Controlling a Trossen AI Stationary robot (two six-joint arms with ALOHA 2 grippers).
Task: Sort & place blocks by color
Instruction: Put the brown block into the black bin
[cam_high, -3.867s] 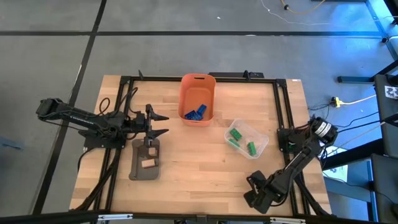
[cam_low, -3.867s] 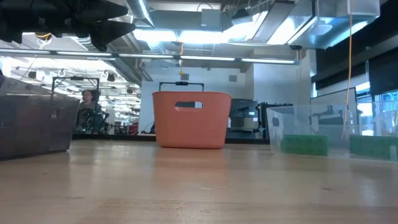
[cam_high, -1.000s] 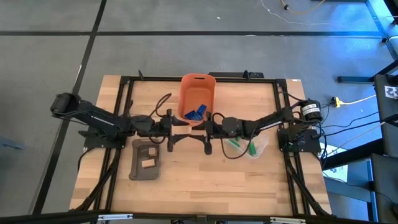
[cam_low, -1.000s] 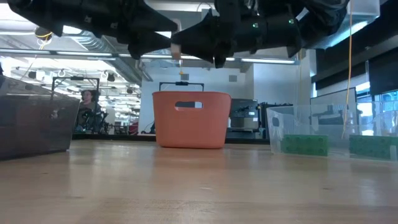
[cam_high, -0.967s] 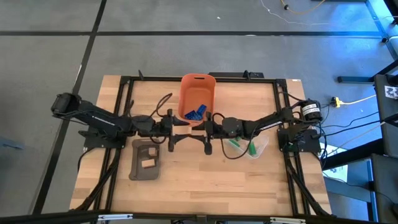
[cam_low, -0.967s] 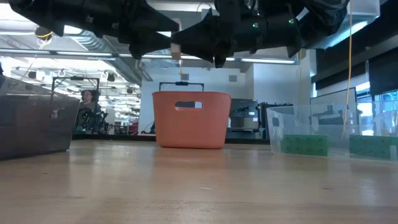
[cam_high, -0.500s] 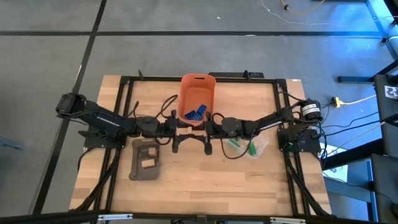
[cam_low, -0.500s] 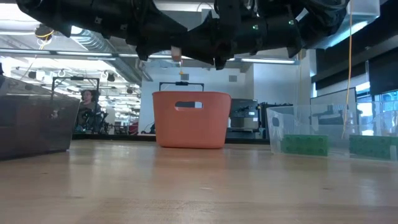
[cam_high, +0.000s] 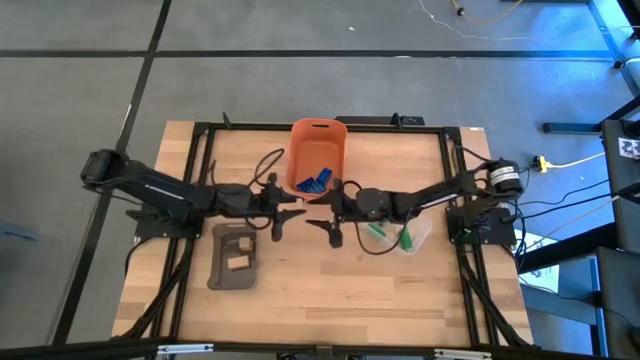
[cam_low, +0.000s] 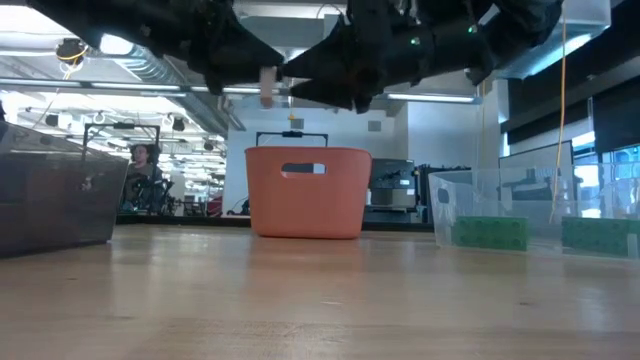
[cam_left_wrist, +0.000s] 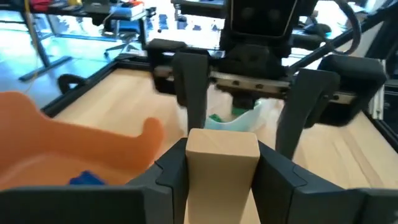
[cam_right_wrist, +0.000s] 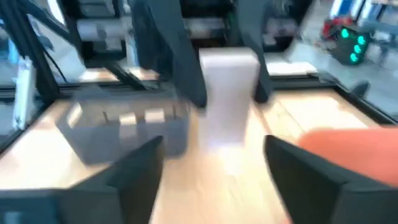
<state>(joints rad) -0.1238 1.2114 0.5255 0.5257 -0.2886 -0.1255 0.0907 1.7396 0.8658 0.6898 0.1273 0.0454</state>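
Wooden tabletop (cam_high: 330, 290) inside a black frame, grey floor around it, an open workshop room behind in the low view with a person (cam_low: 143, 160) seated far back. Both arms reach in to mid-table and face each other just in front of the orange bin (cam_high: 317, 158). Left tool (cam_high: 282, 214) is clamped on a tan block (cam_left_wrist: 222, 163), held clear above the wood; the left wrist view shows the block pinched between both fingers. Right tool (cam_high: 325, 222) sits directly opposite, close to it, fingers spread apart and holding nothing. Orange bin at back centre holds blue blocks (cam_high: 313, 182). Clear tray (cam_high: 418, 234) to the right, partly under the right arm, holds green blocks (cam_high: 405, 238). Grey tray (cam_high: 235, 257) front-left holds tan blocks (cam_high: 238, 263), count not readable. Low view: the tan block shows as a pale stub (cam_low: 268, 86) between the two dark tools, above the bin's rim.
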